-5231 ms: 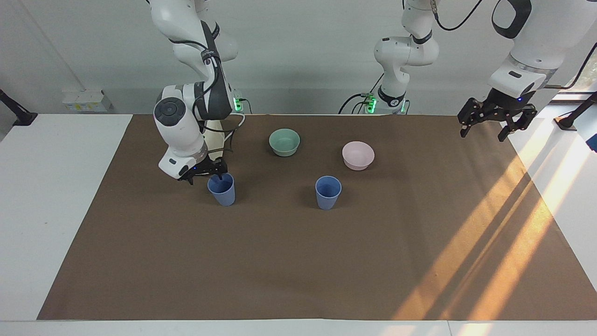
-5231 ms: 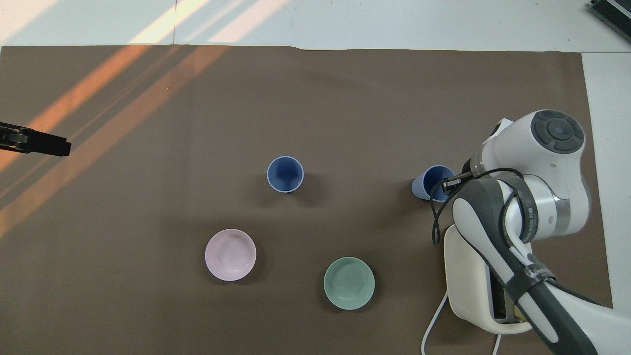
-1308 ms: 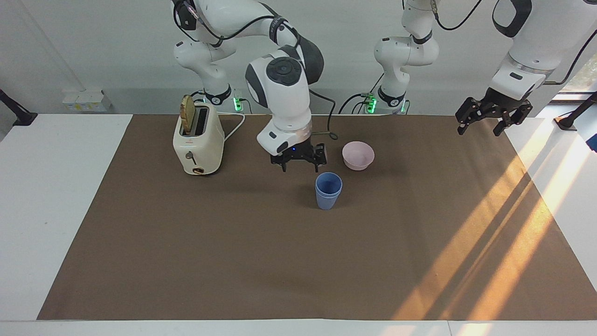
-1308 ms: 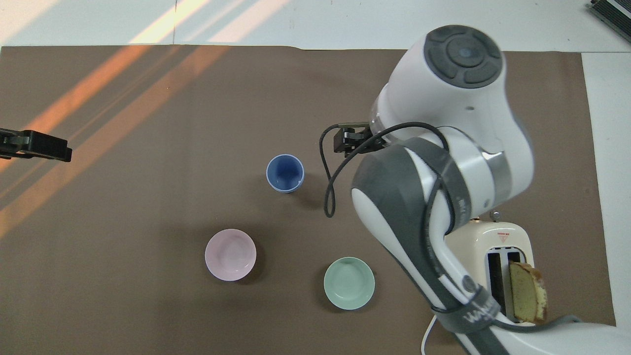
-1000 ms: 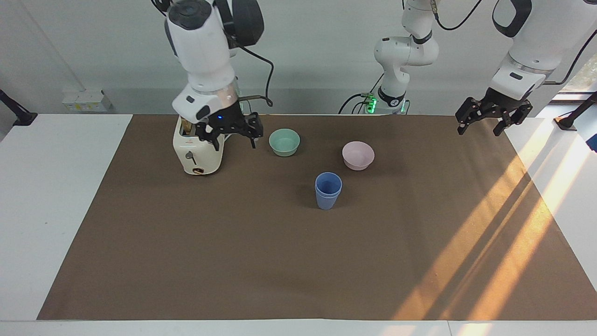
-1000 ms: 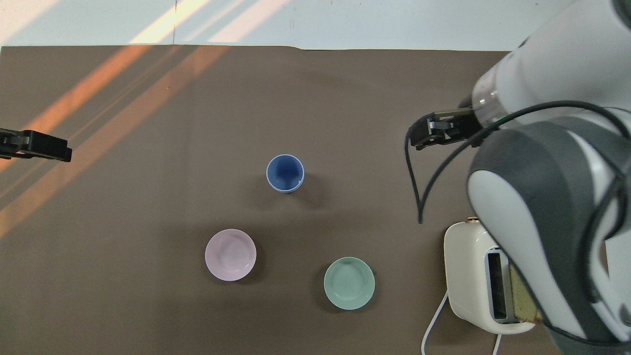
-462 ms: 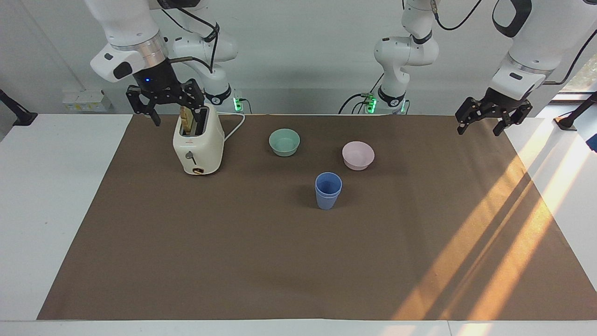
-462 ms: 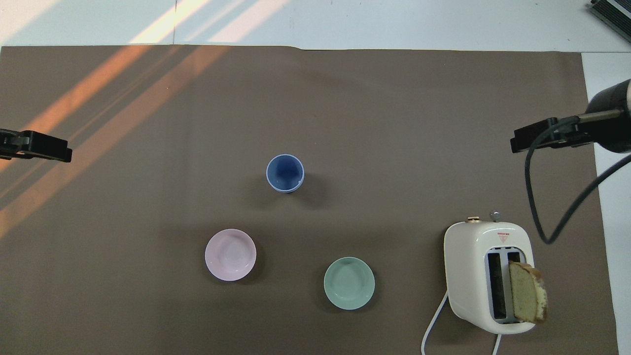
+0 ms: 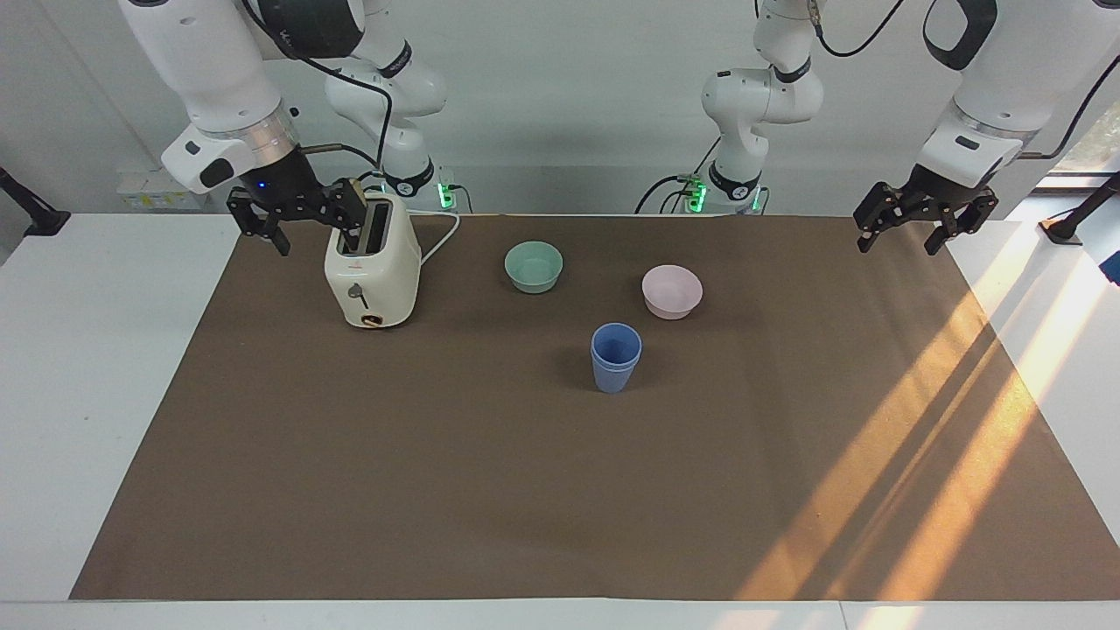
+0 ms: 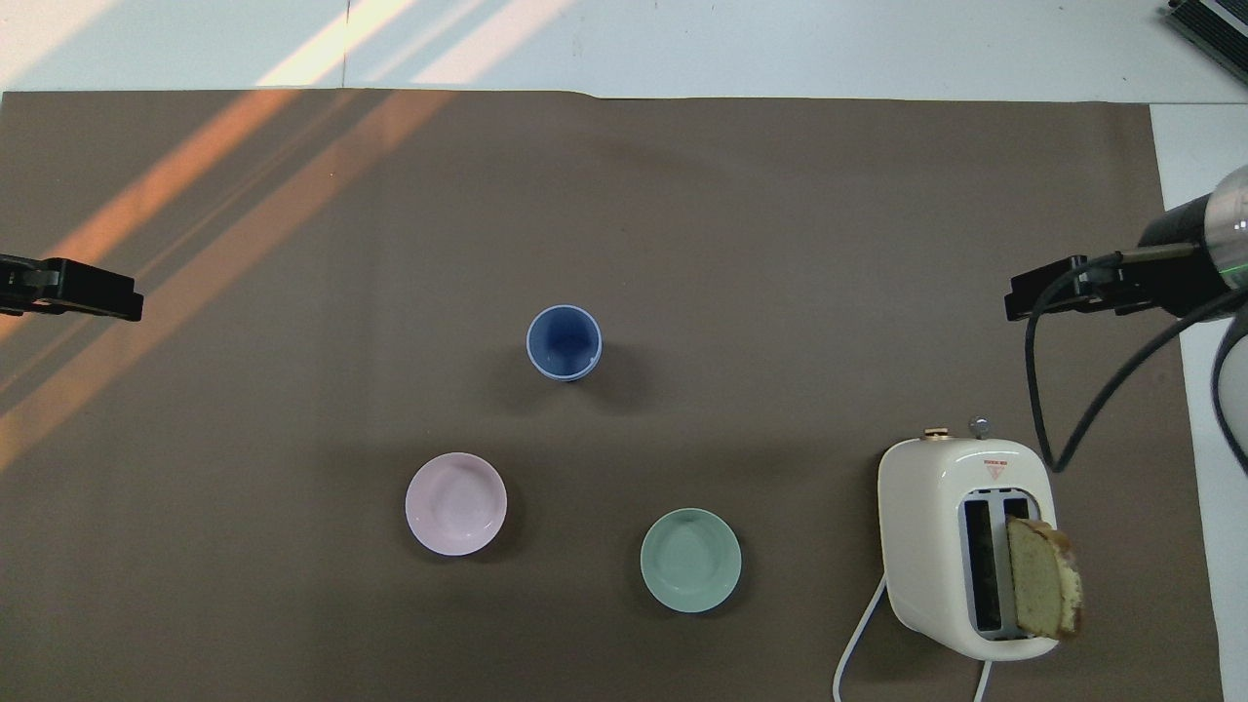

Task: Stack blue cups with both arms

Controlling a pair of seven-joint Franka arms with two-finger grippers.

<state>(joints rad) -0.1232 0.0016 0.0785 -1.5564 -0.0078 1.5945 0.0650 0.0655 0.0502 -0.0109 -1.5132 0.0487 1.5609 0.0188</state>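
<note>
The two blue cups [image 9: 616, 357] stand nested, one inside the other, upright on the brown mat near its middle. They also show in the overhead view [image 10: 564, 341], with a double rim. My right gripper [image 9: 313, 231] is open and empty, up in the air over the mat's edge beside the toaster, at the right arm's end; the overhead view shows it too [image 10: 1016, 295]. My left gripper [image 9: 899, 245] is open and empty, raised over the mat's edge at the left arm's end, where it waits; its tip shows in the overhead view [image 10: 129, 303].
A cream toaster [image 9: 372, 271] with a bread slice [image 10: 1041, 575] in one slot stands near the right arm's base. A mint-green bowl [image 9: 534, 265] and a pink bowl [image 9: 671, 290] sit nearer to the robots than the cups. Sunlight stripes cross the mat at the left arm's end.
The right gripper brought one cup into the other, let go, and swung back to beside the toaster; in the last half second it dropped slightly. The left arm has not moved.
</note>
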